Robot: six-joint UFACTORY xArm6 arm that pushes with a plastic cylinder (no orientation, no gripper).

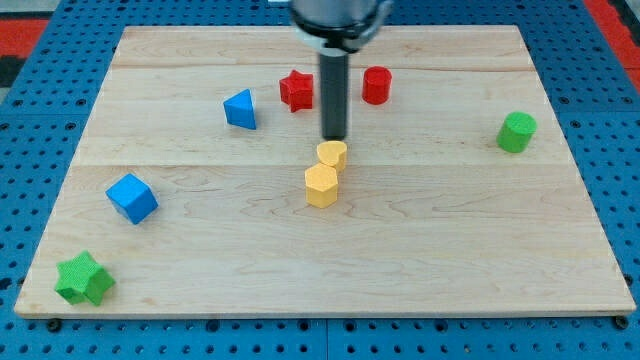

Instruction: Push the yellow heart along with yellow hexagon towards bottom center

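Note:
The yellow heart (333, 154) lies near the board's middle, with the yellow hexagon (321, 186) touching it just below and slightly to the view's left. My tip (334, 137) stands right above the heart, at its upper edge, seemingly touching it. The dark rod rises straight up from there to the arm at the view's top.
A red star (296, 90) and a red cylinder (376, 85) flank the rod above. A blue triangle (240, 109) lies upper left, a blue cube (132, 197) left, a green star (84, 279) bottom left, a green cylinder (517, 131) right. The wooden board (450, 260) sits on blue pegboard.

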